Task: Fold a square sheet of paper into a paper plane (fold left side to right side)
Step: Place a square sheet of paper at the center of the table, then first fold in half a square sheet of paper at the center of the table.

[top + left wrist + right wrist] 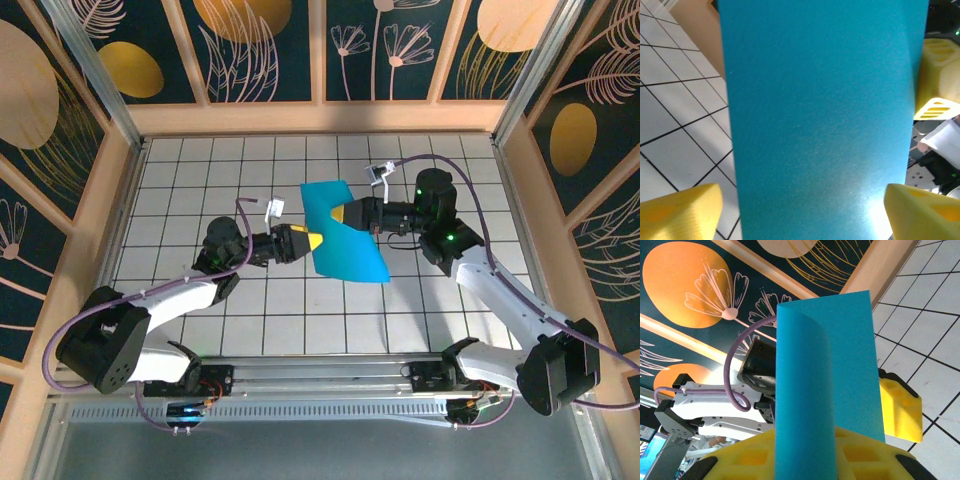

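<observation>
The square sheet of paper (345, 245) is turquoise, bent over on itself with a rounded, uncreased fold, and held off the tiled table mid-scene. My right gripper (345, 213) is shut on its upper part. In the right wrist view the curled sheet (802, 390) rises from between the yellow fingers (740, 460). My left gripper (312, 242) sits at the sheet's left edge, open. In the left wrist view the paper (820, 115) spans the gap between its two spread fingertips (680, 212). The right gripper's yellow fingers (940, 75) show past the paper's right edge.
The white tiled table (200, 170) is boxed in by a wooden rim (320, 118) and dark floral panels at the back and sides. Purple cables (470, 200) loop over both arms. The arm bases stand on the rail at the near edge (320, 375).
</observation>
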Robot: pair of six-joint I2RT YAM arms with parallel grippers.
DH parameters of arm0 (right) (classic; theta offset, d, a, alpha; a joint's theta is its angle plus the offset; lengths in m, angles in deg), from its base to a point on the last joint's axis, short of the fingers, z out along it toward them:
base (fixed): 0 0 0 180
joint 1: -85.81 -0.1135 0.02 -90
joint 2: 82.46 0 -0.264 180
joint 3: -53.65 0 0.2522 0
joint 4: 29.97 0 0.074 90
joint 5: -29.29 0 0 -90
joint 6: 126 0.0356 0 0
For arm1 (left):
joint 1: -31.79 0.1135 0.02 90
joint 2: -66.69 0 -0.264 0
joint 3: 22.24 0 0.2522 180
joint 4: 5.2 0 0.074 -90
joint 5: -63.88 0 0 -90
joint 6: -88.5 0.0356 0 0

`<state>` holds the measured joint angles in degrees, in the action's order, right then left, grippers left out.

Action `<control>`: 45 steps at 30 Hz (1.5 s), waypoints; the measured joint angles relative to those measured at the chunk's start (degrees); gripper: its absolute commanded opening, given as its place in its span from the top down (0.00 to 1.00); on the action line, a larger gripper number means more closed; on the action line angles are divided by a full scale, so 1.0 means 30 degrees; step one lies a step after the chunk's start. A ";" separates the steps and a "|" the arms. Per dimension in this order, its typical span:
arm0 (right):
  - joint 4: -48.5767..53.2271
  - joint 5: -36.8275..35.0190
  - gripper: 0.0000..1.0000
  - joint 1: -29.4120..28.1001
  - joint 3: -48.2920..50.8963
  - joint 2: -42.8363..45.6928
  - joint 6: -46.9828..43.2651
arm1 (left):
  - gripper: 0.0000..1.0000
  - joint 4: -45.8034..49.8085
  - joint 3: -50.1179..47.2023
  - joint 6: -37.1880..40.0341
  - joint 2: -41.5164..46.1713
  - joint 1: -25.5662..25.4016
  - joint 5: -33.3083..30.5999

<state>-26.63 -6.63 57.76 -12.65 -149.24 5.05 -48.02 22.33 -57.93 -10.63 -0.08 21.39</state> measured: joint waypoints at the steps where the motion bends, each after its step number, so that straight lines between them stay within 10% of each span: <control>1: 0.0022 -0.0007 0.76 0.0000 0.0000 0.0000 -0.0022 | 0.41 -0.0138 0.0036 -0.0131 0.0000 -0.0007 -0.0007; 5: 0.0481 -0.0401 0.75 0.0189 0.0000 0.0036 -0.0277 | 0.75 -0.0160 0.0168 -0.0080 0.0044 0.0000 -0.0146; 14: 0.1800 -0.1239 0.72 0.0933 0.0000 0.0423 -0.1217 | 0.98 0.1260 0.0204 0.0823 0.0860 -0.0007 -0.0998; 21: 0.3650 -0.2601 0.33 0.1137 -0.0015 0.0648 -0.2382 | 1.00 0.3016 0.0204 0.1581 0.1122 -0.0007 -0.1530; 26: 0.5472 -0.4983 0.23 0.1763 -0.0015 0.1297 -0.3446 | 1.00 0.6229 0.0204 0.2186 0.1173 -0.0007 -0.2550; 33: 0.6776 -0.7730 0.26 0.2004 0.1100 0.1457 -0.4109 | 1.00 0.9741 0.0182 0.2288 -0.0270 -0.0007 -0.3818; 45: 0.4969 -0.8546 0.69 0.1413 0.5377 -0.0423 -0.2535 | 1.00 1.6560 0.1450 0.4583 -0.4437 0.0000 -0.6790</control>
<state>-11.72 -32.26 62.00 3.48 -150.51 -2.55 1.66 26.67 -44.18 -23.94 -0.08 1.02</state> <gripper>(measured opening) 0.361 0.054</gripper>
